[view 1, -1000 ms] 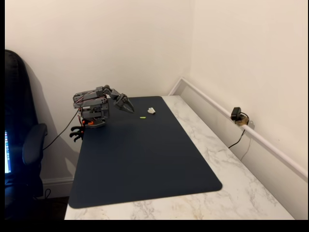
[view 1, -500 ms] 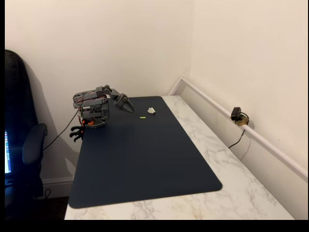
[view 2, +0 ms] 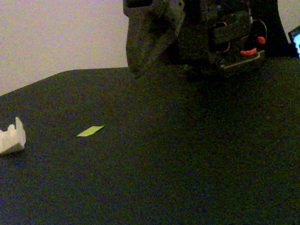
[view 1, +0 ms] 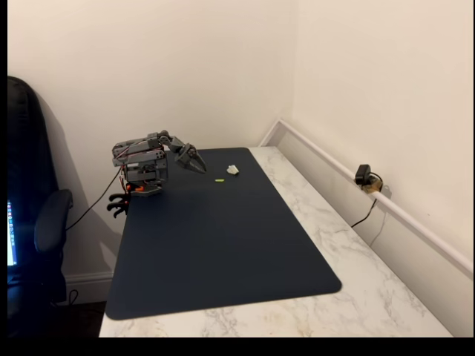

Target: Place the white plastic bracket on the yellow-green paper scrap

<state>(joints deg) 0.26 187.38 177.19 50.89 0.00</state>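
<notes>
A grey robot arm sits folded at the far left corner of a dark blue mat [view 1: 223, 245], its gripper [view 1: 194, 162] hanging above the mat with its fingers pressed together and holding nothing. The white plastic bracket [view 1: 233, 170] lies near the mat's far edge, just beside but apart from the yellow-green paper scrap [view 1: 220, 180].

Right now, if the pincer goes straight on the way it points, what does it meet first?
Probably the dark mat: the pincer tips downward toward the yellow-green paper scrap, with the white plastic bracket beyond. Depth is unclear.
</notes>
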